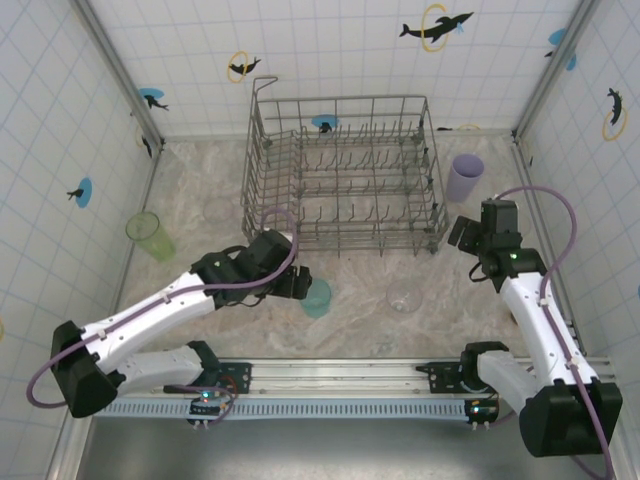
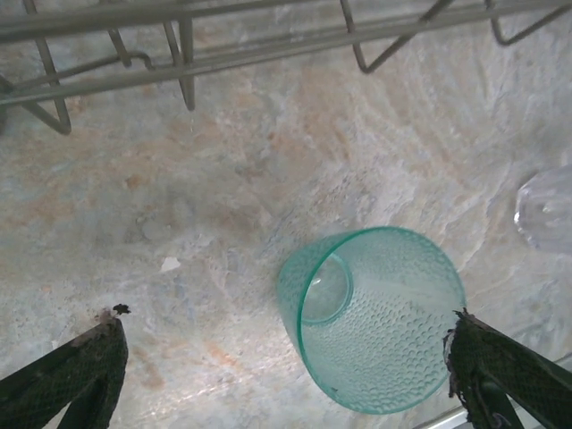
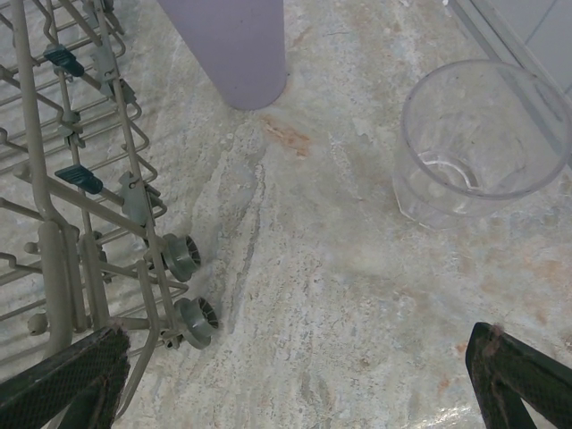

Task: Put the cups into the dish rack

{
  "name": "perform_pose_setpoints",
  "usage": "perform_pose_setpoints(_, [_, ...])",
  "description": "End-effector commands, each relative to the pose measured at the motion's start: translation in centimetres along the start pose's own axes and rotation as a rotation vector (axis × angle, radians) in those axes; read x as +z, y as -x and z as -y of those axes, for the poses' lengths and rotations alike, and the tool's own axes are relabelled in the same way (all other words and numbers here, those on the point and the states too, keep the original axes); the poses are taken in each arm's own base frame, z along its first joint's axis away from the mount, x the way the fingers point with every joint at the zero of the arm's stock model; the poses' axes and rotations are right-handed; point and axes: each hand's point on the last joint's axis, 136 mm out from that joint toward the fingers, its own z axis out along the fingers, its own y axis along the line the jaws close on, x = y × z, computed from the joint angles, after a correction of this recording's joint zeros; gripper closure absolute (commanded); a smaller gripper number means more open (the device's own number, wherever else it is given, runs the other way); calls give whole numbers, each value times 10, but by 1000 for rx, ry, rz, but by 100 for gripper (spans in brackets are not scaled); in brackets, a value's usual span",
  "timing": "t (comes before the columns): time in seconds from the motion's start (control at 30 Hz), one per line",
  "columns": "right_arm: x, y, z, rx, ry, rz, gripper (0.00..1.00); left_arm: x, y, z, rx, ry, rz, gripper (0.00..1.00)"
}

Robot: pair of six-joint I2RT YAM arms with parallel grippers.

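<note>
Near rail: carries both arm bases at the table's front edge.
Lime green cup: near the left wall, well apart from the dish rack.
Left gripper: jaws spread wide, gripping nothing, a finger either side of the teal cup.
Teal cup: on the table before the rack, right finger close against its rim.
Clear cup: right of the teal one.
Lavender cup: just beside the rack's right side.
Right gripper: wide open, empty.
Second clear cup: upright, near the right wall.
</note>
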Motion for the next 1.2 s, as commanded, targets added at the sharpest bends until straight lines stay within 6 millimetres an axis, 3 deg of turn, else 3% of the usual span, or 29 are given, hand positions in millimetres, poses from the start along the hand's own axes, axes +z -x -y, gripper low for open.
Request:
perform_pose_setpoints(0.0, [-3,6,-4,-14,20,3,0,3,-7,-3,0,46,-36,10])
perform_pose_setpoints(0.17, [-1,5,-7,-16,33,-4,0,21,-20,2,16,54,-71,21])
perform_pose_setpoints(0.47, [0,2,-9,-13,50,-9,0,43,-33,-9,18,122,-122,38])
perform_pose_setpoints(0.67, [1,1,-10,-9,54,-10,0,56,-39,-4,27,109,-149,56])
perform_pose_setpoints(0.8, [1,1,-11,-7,58,-15,0,63,-38,-3,29,111,-148,73])
perform_pose_setpoints(0.93, [1,-2,-8,-10,54,-12,0,68,-38,1,41,111,-173,100])
perform_pose_setpoints(1.17, [-2,-5,-7,-9,63,-4,0,61,-32,7,40,109,-184,100])
